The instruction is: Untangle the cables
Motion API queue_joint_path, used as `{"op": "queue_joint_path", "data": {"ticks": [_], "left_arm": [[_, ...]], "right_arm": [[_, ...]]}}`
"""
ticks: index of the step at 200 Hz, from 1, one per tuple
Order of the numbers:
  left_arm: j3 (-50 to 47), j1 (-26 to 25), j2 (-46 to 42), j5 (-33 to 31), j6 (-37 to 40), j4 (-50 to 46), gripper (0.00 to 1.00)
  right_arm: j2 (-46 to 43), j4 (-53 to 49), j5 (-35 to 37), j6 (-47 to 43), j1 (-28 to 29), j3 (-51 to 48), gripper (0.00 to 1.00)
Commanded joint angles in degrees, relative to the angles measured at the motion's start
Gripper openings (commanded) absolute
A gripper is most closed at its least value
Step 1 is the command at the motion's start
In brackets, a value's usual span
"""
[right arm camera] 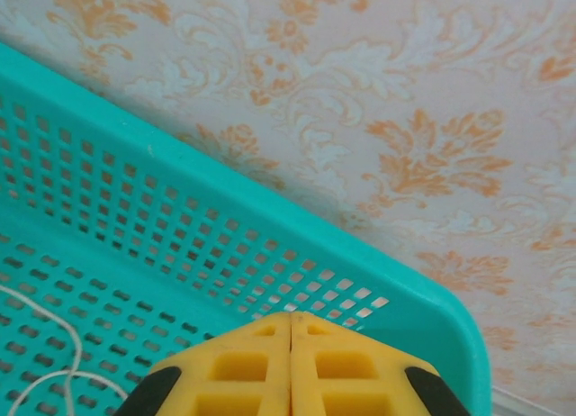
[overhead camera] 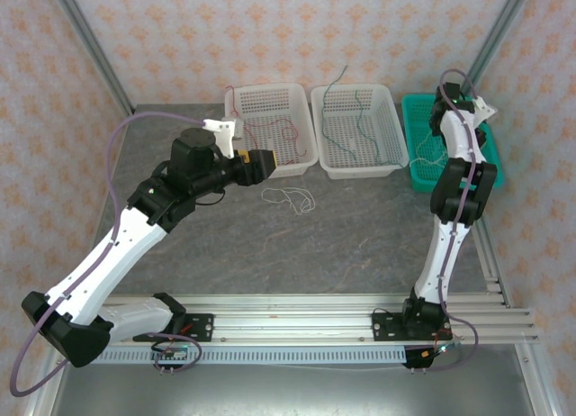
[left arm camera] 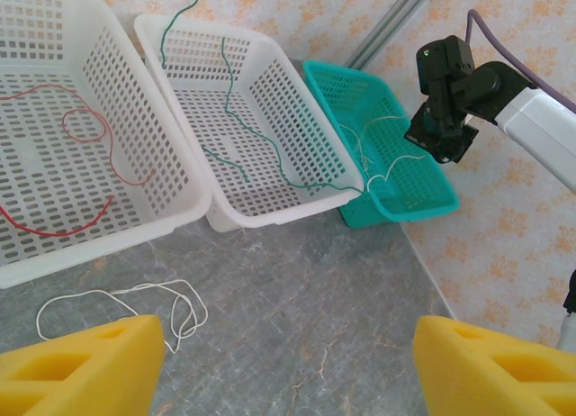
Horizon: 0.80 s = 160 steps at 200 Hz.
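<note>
One white cable [left arm camera: 135, 288] lies in loops on the table [overhead camera: 360, 245], just in front of the white basket [overhead camera: 266, 89] at the far-left edge. The left tool [left arm camera: 288, 362] hovers near it with pads wide apart, but high and still, so picking it up is not the step in hand. To do that well, it should centre over a single run of the strand, not the crossed loops, and close low against the table. The right tool [right arm camera: 290, 366] sits over the teal basket [right arm camera: 270, 222] at the far-right corner with pads pressed together; whether they pinch anything I cannot tell.
</note>
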Motion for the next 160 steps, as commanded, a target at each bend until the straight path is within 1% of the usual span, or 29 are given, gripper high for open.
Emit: {"op": "queue_joint_path", "data": {"ticks": [1,23,38,46,52,57,62,76,83,86,87,88,93,95,96,97,98,102,110,112,114,121,142,160], "left_arm": [[0.4,0.2,0.1,-0.3,0.5,1.3,0.74],[0.8,0.2,0.3,0.0,0.8,1.1,0.74],[0.8,0.2,0.3,-0.2,0.9,1.1,0.74],[0.8,0.2,0.3,-0.2,0.9,1.0,0.74],[0.7,0.2,0.2,-0.1,0.9,0.9,0.74],[0.6,0.2,0.1,-0.2,1.0,1.0,0.74],[0.4,0.3,-0.1,-0.2,1.0,1.2,0.74],[-0.1,0.2,-0.2,-0.6,0.9,1.6,0.74],[-0.2,0.2,-0.1,-0.7,1.0,1.8,0.74],[-0.1,0.2,-0.1,-0.7,1.0,1.8,0.74],[-0.1,0.2,0.0,-0.7,1.0,1.8,0.74],[-0.1,0.2,0.0,-0.7,1.0,1.8,0.74],[0.0,0.2,0.1,-0.7,1.0,1.8,0.74],[0.1,0.2,0.1,-0.6,1.0,1.8,0.74],[0.1,0.2,0.1,-0.6,0.9,1.8,0.74],[0.2,0.2,0.2,-0.6,0.9,1.8,0.74],[0.2,0.2,0.2,-0.5,0.9,1.7,0.74],[0.3,0.2,0.3,-0.4,0.9,1.7,0.74],[0.4,0.2,0.4,-0.2,0.9,1.7,0.74],[0.5,0.2,0.4,-0.2,0.9,1.6,0.74],[0.5,0.2,0.5,-0.1,0.9,1.6,0.74],[0.5,0.2,0.6,-0.1,0.8,1.7,0.74],[0.0,0.3,0.8,-0.1,0.4,2.3,0.74],[-1.3,0.2,0.8,0.5,-0.6,4.2,0.74]], "right_arm": [[0.1,-2.0,7.0,-2.3,-0.6,0.7,0.08],[0.3,-0.5,7.7,-4.6,-0.6,-0.8,0.09],[0.5,0.9,11.3,-5.9,-0.4,-2.1,0.09],[0.4,2.1,11.7,-7.2,-0.3,-2.9,0.09],[0.2,3.3,10.5,-8.8,-0.3,-3.5,0.11],[0.1,4.1,8.1,-9.8,-0.3,-3.9,0.12],[-0.1,4.8,4.1,-10.9,-0.3,-4.2,0.13],[0.3,4.4,-6.1,-12.2,0.0,-3.3,0.25],[0.5,3.4,-9.4,-12.2,0.4,-2.2,0.31],[0.7,3.0,-10.7,-12.1,0.7,-1.8,0.36],[0.7,3.0,-10.7,-12.1,0.7,-1.8,0.36],[0.7,2.7,-11.3,-12.1,0.8,-1.4,0.4],[0.8,2.1,-13.0,-12.0,1.2,-0.6,0.53],[0.8,1.8,-13.5,-12.0,1.4,-0.2,0.57],[0.8,1.6,-13.8,-12.0,1.5,0.0,0.61],[0.8,1.6,-13.8,-12.0,1.5,0.0,0.61],[0.8,1.3,-14.2,-11.9,1.6,0.4,0.67],[0.9,0.6,-14.7,-11.9,1.9,1.1,0.75],[0.6,-0.6,-15.4,-12.0,2.6,2.4,0.84],[0.5,-0.9,-15.5,-12.1,2.7,2.7,0.88],[0.4,-1.3,-15.5,-12.0,2.8,3.0,0.9],[-0.2,-2.1,-16.0,-12.0,3.1,3.6,0.92],[-3.4,-3.9,-18.8,-10.3,3.0,2.8,0.92],[-8.8,-0.8,-24.0,-9.4,3.3,-3.2,0.92]]}}
